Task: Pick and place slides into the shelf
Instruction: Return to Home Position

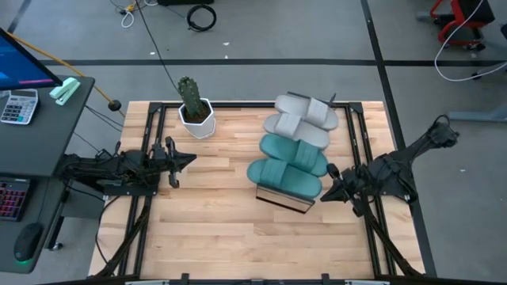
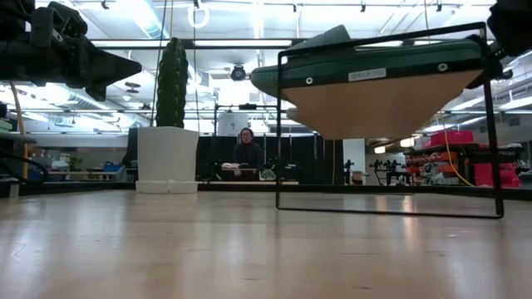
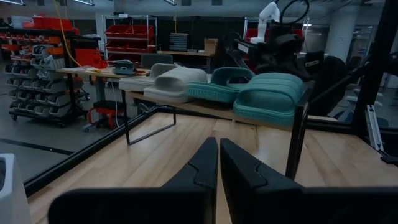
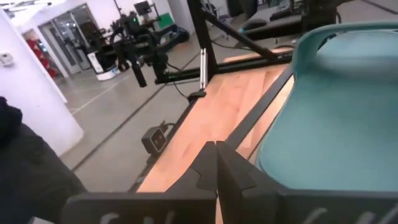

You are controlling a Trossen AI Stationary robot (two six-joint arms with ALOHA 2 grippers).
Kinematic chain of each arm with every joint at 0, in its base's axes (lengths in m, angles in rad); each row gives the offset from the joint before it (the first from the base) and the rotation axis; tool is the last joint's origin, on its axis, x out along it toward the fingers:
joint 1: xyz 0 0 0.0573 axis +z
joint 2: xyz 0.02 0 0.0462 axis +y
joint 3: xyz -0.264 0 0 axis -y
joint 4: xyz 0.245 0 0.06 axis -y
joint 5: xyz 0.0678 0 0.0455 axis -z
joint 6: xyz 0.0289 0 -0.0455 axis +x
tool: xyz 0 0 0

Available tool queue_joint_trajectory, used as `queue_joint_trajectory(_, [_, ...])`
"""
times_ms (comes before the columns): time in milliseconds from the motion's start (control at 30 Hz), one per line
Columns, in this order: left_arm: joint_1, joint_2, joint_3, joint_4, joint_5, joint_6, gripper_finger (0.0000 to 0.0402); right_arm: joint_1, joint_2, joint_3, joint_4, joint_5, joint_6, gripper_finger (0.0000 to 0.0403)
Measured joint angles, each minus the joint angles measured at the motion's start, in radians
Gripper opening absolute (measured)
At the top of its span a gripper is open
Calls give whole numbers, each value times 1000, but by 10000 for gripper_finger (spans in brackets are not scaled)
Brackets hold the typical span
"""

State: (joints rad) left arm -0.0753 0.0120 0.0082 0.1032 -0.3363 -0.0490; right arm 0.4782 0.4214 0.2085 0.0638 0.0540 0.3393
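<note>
The right gripper (image 1: 325, 194), fingers pressed together on nothing, hangs just beside the shelf (image 1: 282, 203), at the end where the outermost teal slide (image 1: 285, 176) lies. The left gripper (image 1: 187, 161), fingers also together and empty, sits well apart from the shelf on its opposite long side, pointing toward it. All four slides lie side by side on the shelf's plank top: next to the outermost comes the second teal slide (image 1: 295, 150), then a grey slide (image 1: 296, 130) and the end grey slide (image 1: 307, 109). A potted cactus (image 1: 193, 107) stands off the shelf's grey end, on the left gripper's side.

Four slides (image 1: 295, 149) atop shelf (image 2: 382, 108)
</note>
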Motion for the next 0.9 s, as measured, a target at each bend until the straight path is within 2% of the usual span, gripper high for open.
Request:
queue_joint_trajectory(233, [0, 0, 0, 0, 0, 0, 35, -86, -72, -24, 5, -56, -16, 0])
queue_joint_trajectory(700, [0, 0, 0, 0, 0, 0, 26, -301, -192, -25, -116, -286, -83, 0])
queue_joint_trajectory(900, [0, 0, 0, 0, 0, 0, 36, -389, -259, -52, -122, -329, -85, 0])
